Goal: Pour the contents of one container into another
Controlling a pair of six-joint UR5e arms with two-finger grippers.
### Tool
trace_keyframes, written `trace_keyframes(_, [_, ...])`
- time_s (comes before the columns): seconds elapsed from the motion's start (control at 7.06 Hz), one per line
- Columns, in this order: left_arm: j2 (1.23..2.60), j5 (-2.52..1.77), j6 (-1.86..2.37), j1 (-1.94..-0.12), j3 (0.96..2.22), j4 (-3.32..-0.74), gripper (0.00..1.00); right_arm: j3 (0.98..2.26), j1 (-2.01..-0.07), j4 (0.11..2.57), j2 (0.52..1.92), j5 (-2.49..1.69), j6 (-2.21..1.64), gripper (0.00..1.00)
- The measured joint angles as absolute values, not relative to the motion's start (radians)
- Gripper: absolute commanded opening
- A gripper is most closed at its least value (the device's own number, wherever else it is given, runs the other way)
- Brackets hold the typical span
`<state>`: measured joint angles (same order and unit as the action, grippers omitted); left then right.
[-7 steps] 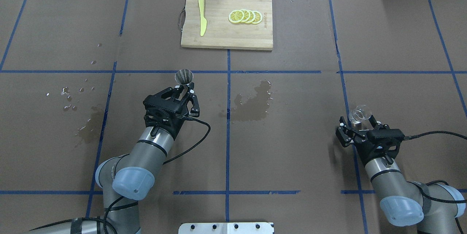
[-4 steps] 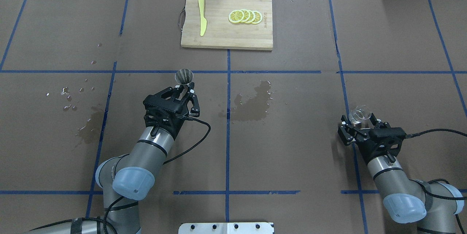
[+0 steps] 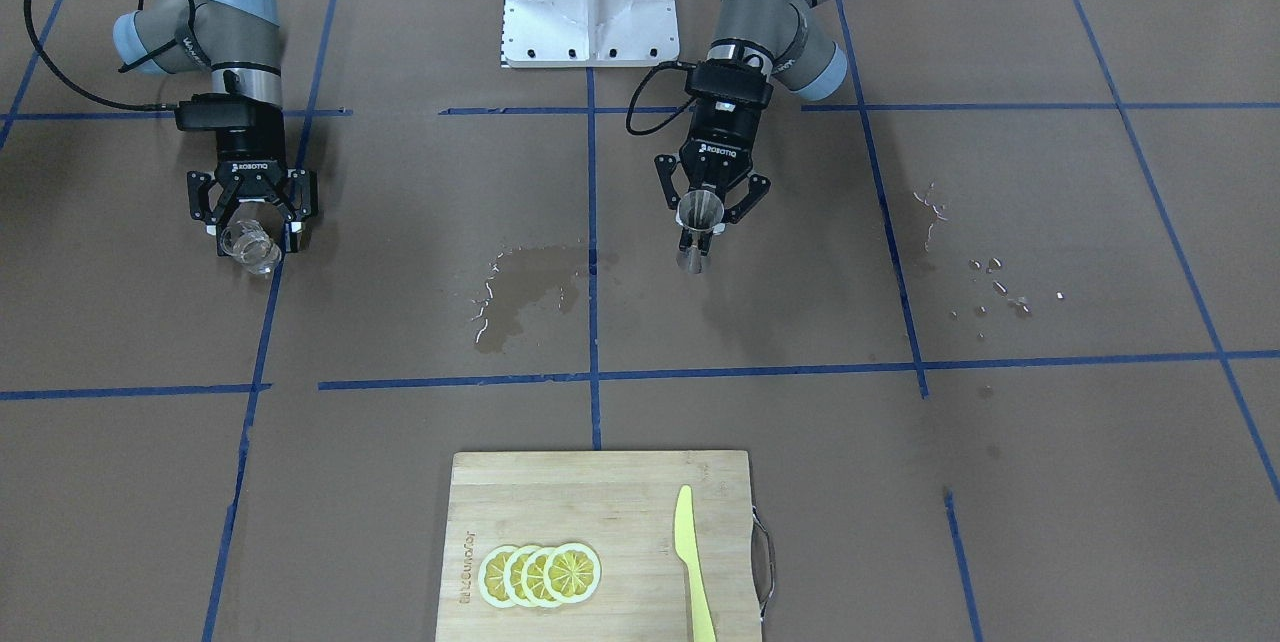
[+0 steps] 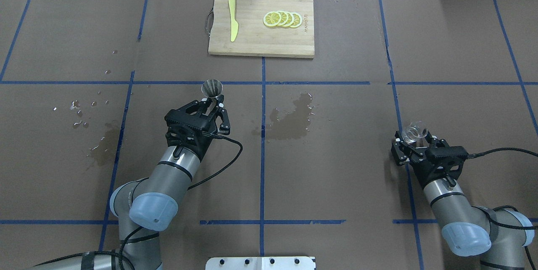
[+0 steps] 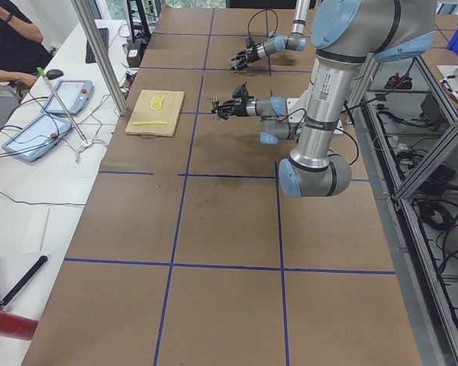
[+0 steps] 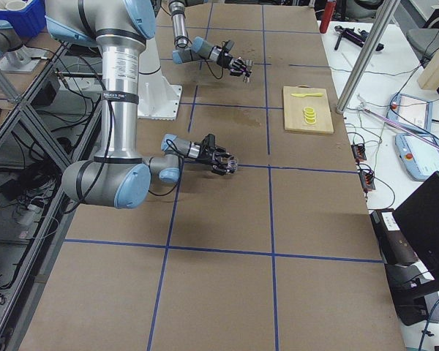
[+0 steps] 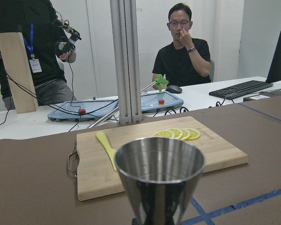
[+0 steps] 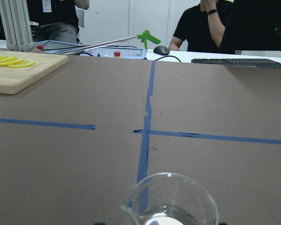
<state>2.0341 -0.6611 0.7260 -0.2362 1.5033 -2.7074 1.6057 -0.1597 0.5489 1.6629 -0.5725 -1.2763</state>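
Tabletop [image 4: 336,169] brown, blue tape grid [image 4: 263,169], wet patch [image 4: 292,123] near metal cup [image 4: 212,88]; people [image 7: 185,61] beyond.

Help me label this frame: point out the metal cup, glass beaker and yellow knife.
metal cup [image 4: 212,87], overhead view, inside its open mouth
glass beaker [image 4: 414,131], overhead view, its clear top
yellow knife [image 4: 233,21], overhead view, mid-length

Table [image 4: 336,177] viewed steeply from behind and from opposite side; cutting board [image 4: 252,38] shared, at 12 o'clock, then 6 o'clock.
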Motion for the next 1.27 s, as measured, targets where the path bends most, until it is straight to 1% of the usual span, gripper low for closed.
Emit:
trace_keyframes(0.14, [2.034, -0.661, 0.726, -0.236, 1.503, -2.707, 0.00, 1.606, -0.160, 0.548, 1.663, -0.573, -1.276, 0.37])
trace_keyframes(0.42, [2.034, -0.661, 0.727, -0.236, 1.503, -2.707, 0.00, 1.610, -0.163, 0.547, 1.663, -0.581, -1.274, 0.01])
trace_keyframes(0.71, [2.034, -0.661, 0.726, -0.236, 1.504, -2.707, 0.00, 1.628, -0.174, 0.538, 1.660, -0.593, -1.241, 0.00])
trace_keyframes(0.99, [2.038, -0.663, 0.726, -0.235, 1.505, -2.707, 0.00, 1.711, -0.211, 0.537, 1.634, -0.621, -1.129, 0.00])
trace_keyframes(1.27, [2.053, -0.691, 0.724, -0.234, 1.500, -2.704, 0.00, 1.756, -0.237, 0.560, 1.537, -0.638, -0.966, 0.00])
